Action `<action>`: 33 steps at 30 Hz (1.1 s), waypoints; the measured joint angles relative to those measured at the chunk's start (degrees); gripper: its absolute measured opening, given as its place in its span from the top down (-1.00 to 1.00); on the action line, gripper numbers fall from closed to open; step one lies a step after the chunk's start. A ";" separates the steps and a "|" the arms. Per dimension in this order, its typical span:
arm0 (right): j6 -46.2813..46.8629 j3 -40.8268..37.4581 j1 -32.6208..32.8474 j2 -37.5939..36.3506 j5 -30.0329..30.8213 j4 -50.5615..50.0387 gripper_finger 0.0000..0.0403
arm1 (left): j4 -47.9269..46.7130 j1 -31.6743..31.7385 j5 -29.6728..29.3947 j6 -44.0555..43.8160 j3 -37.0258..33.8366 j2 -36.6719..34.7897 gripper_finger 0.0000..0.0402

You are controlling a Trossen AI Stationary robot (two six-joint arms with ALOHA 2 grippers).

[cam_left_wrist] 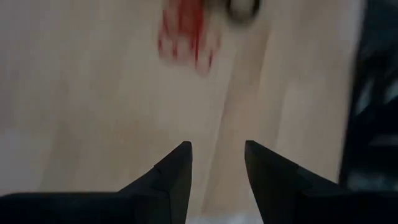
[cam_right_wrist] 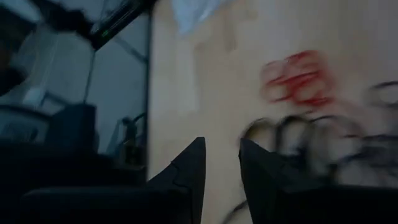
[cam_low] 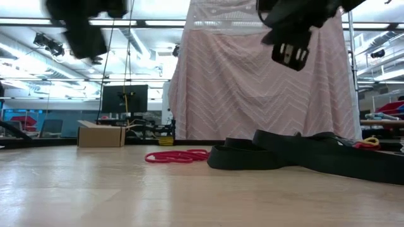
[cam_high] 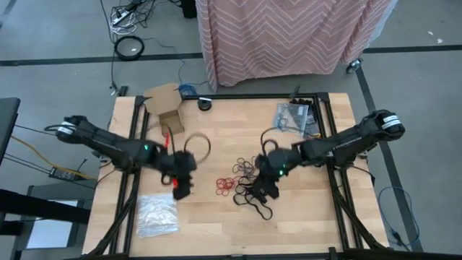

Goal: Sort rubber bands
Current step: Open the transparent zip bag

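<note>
Two arms over the wooden table (cam_high: 216, 224), both raised off the surface per the low view. Left gripper (cam_high: 182, 189) hangs above the table left of centre; in its wrist view the two fingers (cam_left_wrist: 177, 171) stand a modest gap apart with bare wood between them, nothing held. Right gripper (cam_high: 268, 189) hangs above the black pile right of centre; its wrist view shows the fingers (cam_right_wrist: 193, 168) a narrow gap apart, also holding nothing. Rubber bands sit in one loose spread mid-table, between the two grippers: a cluster of red rubber bands (cam_high: 225, 185), individual count not resolvable, lying flat on the wood and seen as one low red heap in the low view (cam_low: 177, 156); a group of thin dark bands (cam_high: 244, 167) just behind the red ones; a pile of larger black bands (cam_high: 254, 198) touching the right side of the red cluster, under the right gripper, which in the low view reads as broad black loops (cam_low: 303, 157) lying on the table. The large loop (cam_high: 200, 146) behind the left gripper is the arm's own cable. Other items counted: one open cardboard box (cam_high: 167, 108) at the far left corner, one crinkly clear plastic bag (cam_high: 157, 214) at the near left, one clear bag with blue contents (cam_high: 294, 117) at the far right.
</note>
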 joint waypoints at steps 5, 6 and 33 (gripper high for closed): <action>0.82 0.00 5.13 0.66 1.66 -0.96 0.56 | -8.45 -6.20 -3.05 -6.37 0.00 4.35 0.22; 0.88 0.00 5.78 0.56 2.19 -1.23 0.56 | -8.53 -7.19 -3.97 -7.24 -0.08 5.00 0.22; 1.47 0.00 8.15 0.11 4.72 -2.12 0.56 | 19.28 -12.38 -1.13 -45.07 -20.28 5.83 0.74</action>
